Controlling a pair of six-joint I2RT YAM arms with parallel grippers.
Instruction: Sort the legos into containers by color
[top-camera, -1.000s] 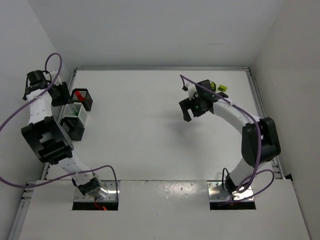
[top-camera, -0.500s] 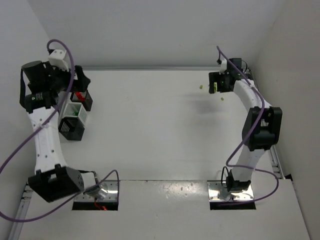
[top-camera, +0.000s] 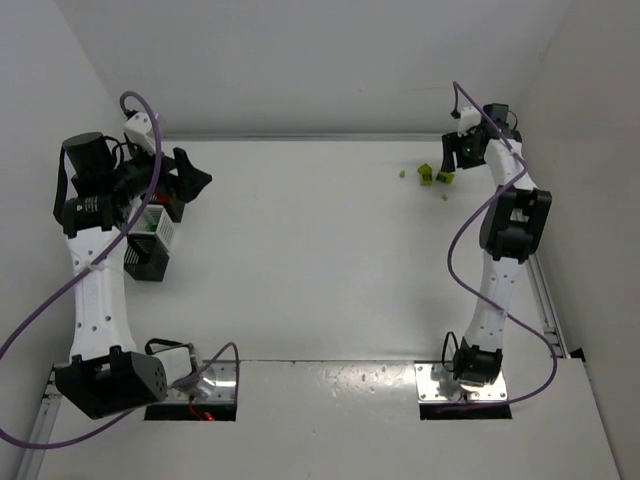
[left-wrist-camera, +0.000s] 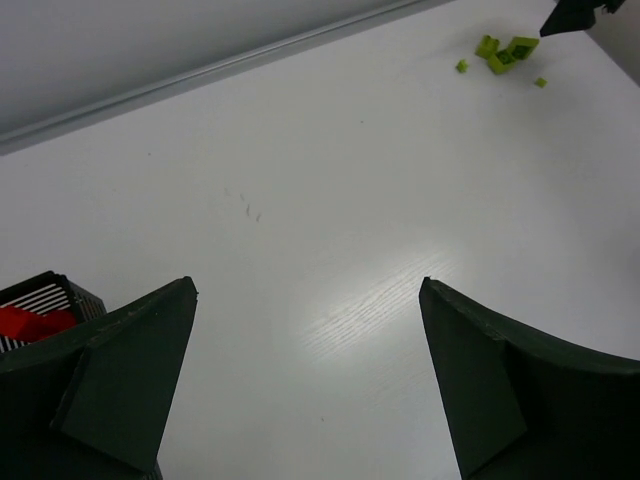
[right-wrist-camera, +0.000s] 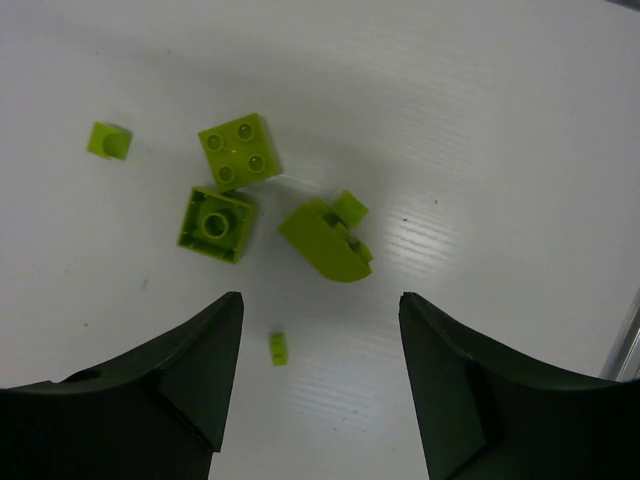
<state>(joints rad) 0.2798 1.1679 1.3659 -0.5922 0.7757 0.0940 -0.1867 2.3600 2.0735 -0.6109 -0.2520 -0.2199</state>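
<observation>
Several yellow-green legos (right-wrist-camera: 239, 150) lie loose at the far right of the table (top-camera: 300, 260): a square one, an upturned one (right-wrist-camera: 216, 223), a curved one (right-wrist-camera: 325, 240) and two tiny bits. My right gripper (right-wrist-camera: 320, 298) hangs open just above them, nothing between its fingers. The same legos (top-camera: 425, 176) show beside it from above. My left gripper (left-wrist-camera: 308, 285) is open and empty, raised over the far left. A black container (left-wrist-camera: 40, 310) holding red legos sits at its left finger. A white container (top-camera: 160, 230) and another black one (top-camera: 146, 262) stand below it.
The back wall rail (left-wrist-camera: 200, 72) runs along the table's far edge. The right side wall stands close behind the right gripper (top-camera: 452, 158). Purple cables loop off both arms.
My left arm swung up and out from over the containers and its gripper opened wide. The right arm reached to the far right corner above the yellow-green legos, its jaws narrowing a little.
</observation>
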